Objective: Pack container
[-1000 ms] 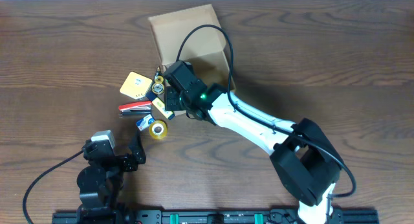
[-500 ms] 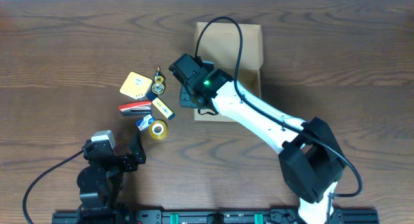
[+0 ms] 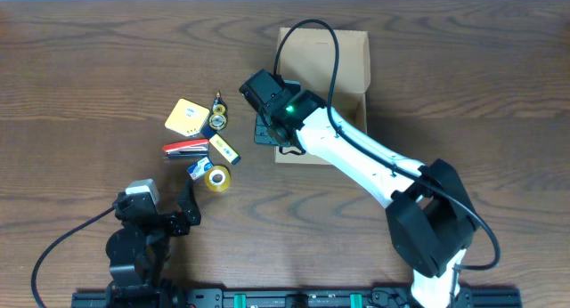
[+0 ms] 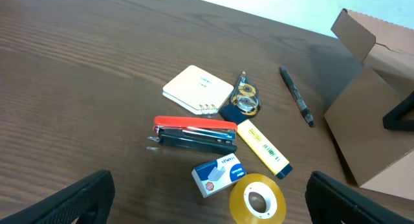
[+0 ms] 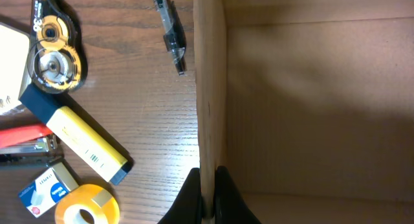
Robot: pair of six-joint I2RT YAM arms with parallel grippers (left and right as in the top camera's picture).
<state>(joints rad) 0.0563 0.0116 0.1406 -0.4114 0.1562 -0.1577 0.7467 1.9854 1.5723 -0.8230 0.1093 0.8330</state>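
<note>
Dark brown wood-grain tabletop (image 3: 463, 85), spanning all three views.

1. Container (image 3: 343, 54): plain tan cardboard box, open, upper centre of the overhead view, right of the stationery cluster and apart from it. Seen at the right edge of the left wrist view, with its flap raised at the top right corner. Left wall running top to bottom through the centre of the right wrist view, bare interior to its right.

2. Right gripper (image 3: 265, 133): white arm reaching from the lower right of the overhead view to the box's left wall. Jaws clamped together on that thin cardboard wall, one on each side, at the bottom centre of the right wrist view.

3. Left gripper (image 3: 184, 210): lower left of the overhead view, below the cluster, touching nothing. Jaws wide apart, black fingers (image 4: 77, 198) at the two bottom corners of the left wrist view.

4. Stationery cluster, left of centre in the overhead view:
- pale yellow square note pad (image 3: 187, 117), upper left of the group
- correction tape dispenser (image 3: 217, 121), just beside the pad on its right
- red stapler (image 3: 185, 149), below the pad
- yellow highlighter (image 3: 224, 149) with dark cap, lying diagonally, right of the stapler
- small blue-and-white box (image 3: 198, 169), below the stapler
- yellow tape roll (image 3: 216, 178), touching the blue-and-white box at lower right
- black pen (image 4: 296, 96), lying between the dispenser and the cardboard box, apart from both
</note>
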